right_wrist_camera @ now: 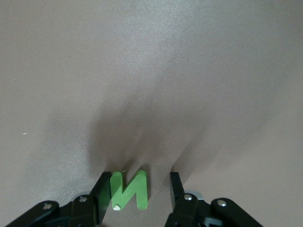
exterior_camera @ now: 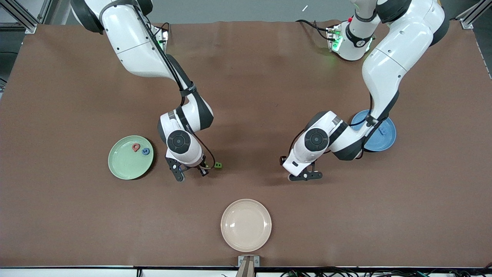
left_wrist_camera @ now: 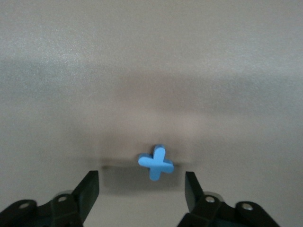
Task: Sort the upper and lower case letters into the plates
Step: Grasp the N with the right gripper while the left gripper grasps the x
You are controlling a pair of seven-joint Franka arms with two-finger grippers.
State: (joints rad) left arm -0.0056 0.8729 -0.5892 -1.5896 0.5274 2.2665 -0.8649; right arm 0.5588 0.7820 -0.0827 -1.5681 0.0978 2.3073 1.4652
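Note:
My right gripper (exterior_camera: 190, 173) is low over the table beside the pale green plate (exterior_camera: 125, 163), which holds a red letter (exterior_camera: 135, 147) and a blue letter (exterior_camera: 145, 151). In the right wrist view this gripper (right_wrist_camera: 137, 189) is open around a green N (right_wrist_camera: 129, 190), which touches one finger with a gap to the other. A small green piece (exterior_camera: 218, 165) shows beside its fingers. My left gripper (exterior_camera: 303, 176) is open near the blue plate (exterior_camera: 386, 140), which holds a blue letter (exterior_camera: 381, 130). A blue x-shaped letter (left_wrist_camera: 156, 162) lies just ahead of its open fingers (left_wrist_camera: 90, 189).
A cream-beige plate (exterior_camera: 246, 225) sits near the table's edge closest to the front camera, between the two grippers. The left arm hides part of the blue plate. The table is a brown mat (exterior_camera: 246, 77).

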